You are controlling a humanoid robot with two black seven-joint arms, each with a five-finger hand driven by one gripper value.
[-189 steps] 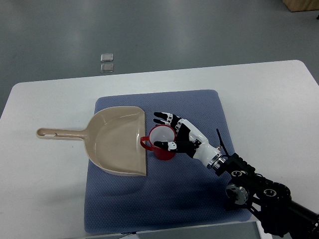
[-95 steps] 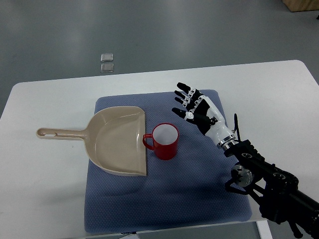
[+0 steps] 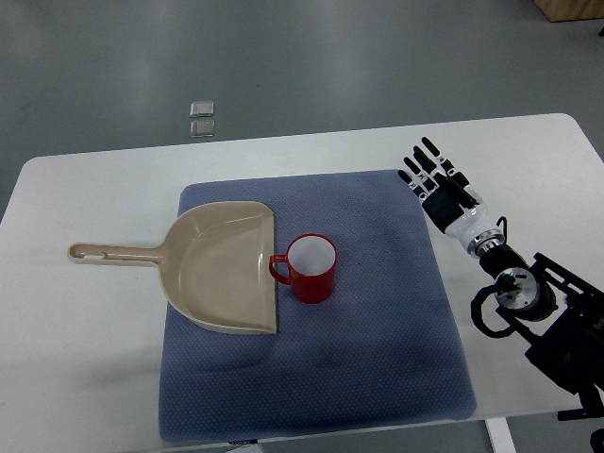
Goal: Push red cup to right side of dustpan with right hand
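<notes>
**Push looks done, right hand clear of cup**

Right hand (image 3: pixel 436 182) is hovering over the blue mat's (image 3: pixel 377 359) far-right edge, fingers spread, holding nothing, well apart from the cup. Red cup (image 3: pixel 310 268) is sitting upright on the mat, handle touching the dustpan's (image 3: pixel 222 269) right edge. Judging placement complete; next move is parking the arm off the tabletop (image 3: pixel 528 151).

Lighting: bright, even, cast from overhead.
Shadows: soft, faint.
Glare: pale sheen seen on floor (image 3: pixel 113 47).
Focus: sharp throughout.
</notes>
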